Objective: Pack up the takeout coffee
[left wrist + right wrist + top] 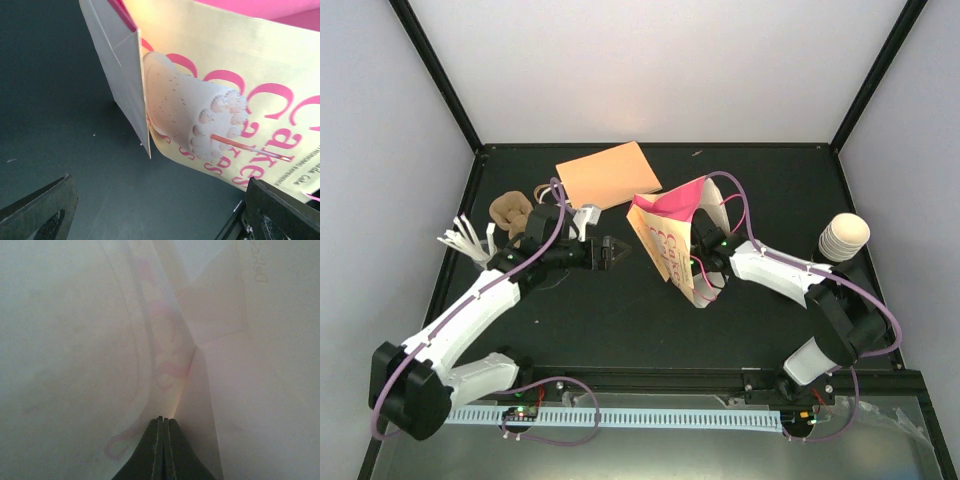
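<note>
Top external view: stack of paper cups (844,237) upright at the right edge of the table (620,320), well apart from both arms (likely light, thin-walled, crushable; grip gently mid-body). Paper bag (668,235) at centre, right gripper (161,419) closed inside it. Left gripper (619,250) spread wide, empty.

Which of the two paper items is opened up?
The cake-print paper bag, its mouth spread so the pink inside shows; the plain orange paper behind it lies flat.
</note>
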Controlling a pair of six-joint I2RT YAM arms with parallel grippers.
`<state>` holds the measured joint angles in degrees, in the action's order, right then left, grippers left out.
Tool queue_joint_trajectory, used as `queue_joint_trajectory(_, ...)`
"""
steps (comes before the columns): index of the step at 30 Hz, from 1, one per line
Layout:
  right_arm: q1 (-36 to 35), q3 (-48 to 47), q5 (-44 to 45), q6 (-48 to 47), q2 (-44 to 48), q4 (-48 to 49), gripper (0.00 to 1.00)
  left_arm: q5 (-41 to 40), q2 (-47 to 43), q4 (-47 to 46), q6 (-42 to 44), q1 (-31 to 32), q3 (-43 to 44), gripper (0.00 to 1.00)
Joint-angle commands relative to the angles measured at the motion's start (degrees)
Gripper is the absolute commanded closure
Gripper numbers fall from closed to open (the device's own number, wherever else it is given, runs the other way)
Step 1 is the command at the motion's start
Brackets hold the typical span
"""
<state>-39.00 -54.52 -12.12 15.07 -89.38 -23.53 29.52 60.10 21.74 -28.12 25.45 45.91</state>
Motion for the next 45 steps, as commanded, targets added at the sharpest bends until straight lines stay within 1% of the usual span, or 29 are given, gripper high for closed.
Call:
queue_joint_trajectory(1, 1.8, -0.9, -2.2, -0.6, 1.1, -0.9, 0.99, 1.8, 3.7, -10.5, -0.7, -0.3, -1.2, 0.06)
queue_joint_trajectory(6, 3.1, -1.3, -3.1, -0.9, 0.9, -0.8, 0.99, 1.2, 7.1, -15.8, -0.7, -0.3, -1.9, 0.08)
queue_joint_trajectory(17, 5.6, -3.6, -5.2, -1.7, -0.8, -0.7, 0.99, 2.5, 11.9, -21.4, 0.0, -0.3, -2.0, 0.08)
queue_joint_trajectory(20, 5.9, -3.9, -5.3, -1.8, -1.0, -0.4, 0.99, 2.7, 12.9, -22.6, 0.0, -0.3, -2.1, 0.10)
queue_joint_trajectory(23, 6.4, -4.2, -5.4, -1.8, -1.3, -0.1, 0.99, 3.3, 16.0, -24.4, -0.3, -0.3, -2.2, 0.12)
queue_joint_trajectory(29, 6.8, -5.0, -5.7, -1.9, -2.1, -0.4, 0.99, 5.4, 19.7, -28.2, -1.2, -0.3, -2.0, 0.18)
queue_joint_trajectory(36, 7.7, -5.2, -6.4, -2.1, -2.2, -0.5, 0.99, 7.6, 24.8, -33.3, -2.9, 0.1, -0.6, 0.20)
queue_joint_trajectory(43, 7.8, -5.4, -6.4, -2.1, -2.4, -0.9, 0.99, 7.3, 29.5, -37.1, -3.8, 0.6, 1.5, 0.20)
queue_joint_trajectory(44, 7.9, -5.4, -6.3, -2.1, -2.3, -0.9, 0.99, 7.2, 30.1, -37.2, -3.8, 0.6, 2.0, 0.21)
queue_joint_trajectory(45, 8.0, -5.4, -6.2, -2.1, -2.3, -0.8, 0.99, 7.0, 30.6, -37.3, -3.7, 0.6, 2.4, 0.24)
